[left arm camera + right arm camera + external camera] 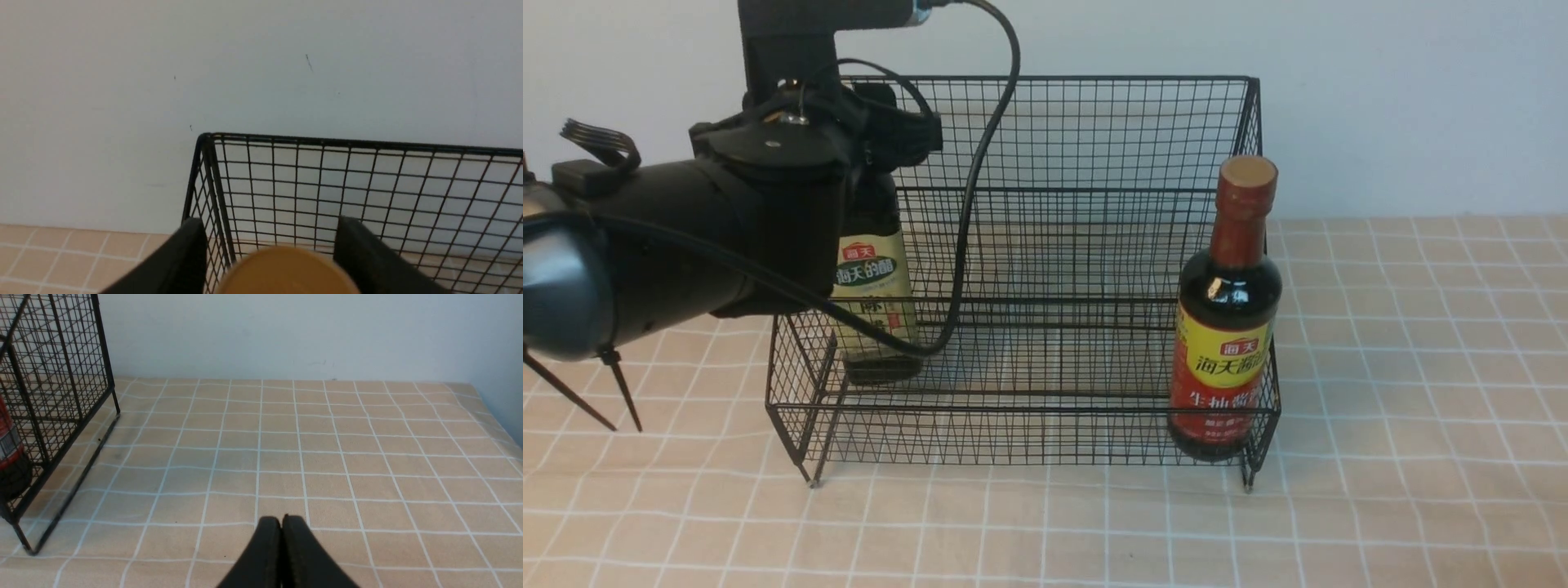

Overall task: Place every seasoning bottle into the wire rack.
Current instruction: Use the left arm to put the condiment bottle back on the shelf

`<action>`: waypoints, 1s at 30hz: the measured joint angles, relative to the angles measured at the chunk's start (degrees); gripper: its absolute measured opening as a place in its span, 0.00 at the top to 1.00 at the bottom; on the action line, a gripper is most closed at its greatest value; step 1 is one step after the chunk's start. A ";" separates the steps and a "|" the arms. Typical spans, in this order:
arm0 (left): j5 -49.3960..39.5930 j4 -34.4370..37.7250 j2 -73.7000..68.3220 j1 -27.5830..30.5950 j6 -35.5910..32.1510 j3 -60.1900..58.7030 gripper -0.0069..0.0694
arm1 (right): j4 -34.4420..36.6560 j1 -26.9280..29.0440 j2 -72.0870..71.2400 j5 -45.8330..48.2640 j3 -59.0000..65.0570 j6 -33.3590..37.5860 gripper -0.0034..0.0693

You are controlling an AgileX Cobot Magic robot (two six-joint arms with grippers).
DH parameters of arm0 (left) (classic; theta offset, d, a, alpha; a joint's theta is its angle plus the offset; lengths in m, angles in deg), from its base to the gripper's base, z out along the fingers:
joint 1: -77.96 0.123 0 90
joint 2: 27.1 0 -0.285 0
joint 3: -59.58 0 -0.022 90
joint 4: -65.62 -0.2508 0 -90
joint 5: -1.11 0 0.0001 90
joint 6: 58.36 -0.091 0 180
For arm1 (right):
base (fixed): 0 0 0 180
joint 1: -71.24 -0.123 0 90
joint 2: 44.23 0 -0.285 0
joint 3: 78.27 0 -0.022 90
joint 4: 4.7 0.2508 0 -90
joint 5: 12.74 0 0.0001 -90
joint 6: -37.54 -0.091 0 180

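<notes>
Two bottles and the wire rack [1086,122] are on the table [1421,367].

Round bottle [1227,327], red-brown neck, yellow-red label: we see it upright in the rack's lower front tier, hard against the right end. Nothing is touching it.

Squarish bottle [876,278], beige-green label: upright inside the rack at the left end, behind the front mesh. Its base sits higher in the front view than the round bottle's base. We can't tell whether it's seated on a tier or hanging just above one.

Left arm [686,245] reaches in over the rack's left side and blocks the top of that bottle in the front view. Its cable [980,163] droops across the mesh in front.

Left jaws: in the wrist view the two black fingers [179,265] straddle the gold cap [286,269], spread about as wide as the cap. A sliver of mesh shows between one finger and the cap, and the other finger overlaps it. We can't tell whether the pads are actually pressing on the bottle.

Right jaws: both fingers [265,547] pressed together, nothing between them. They sit low over bare table, well apart from the rack's right end, whose corner shows at the edge of that wrist view. The right arm is out of the front view.
</notes>
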 joint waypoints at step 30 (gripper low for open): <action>-31.69 11.10 24.62 -1.91 -15.09 -2.42 0.92 | 0.00 0.00 0.00 0.00 0.00 0.00 0.97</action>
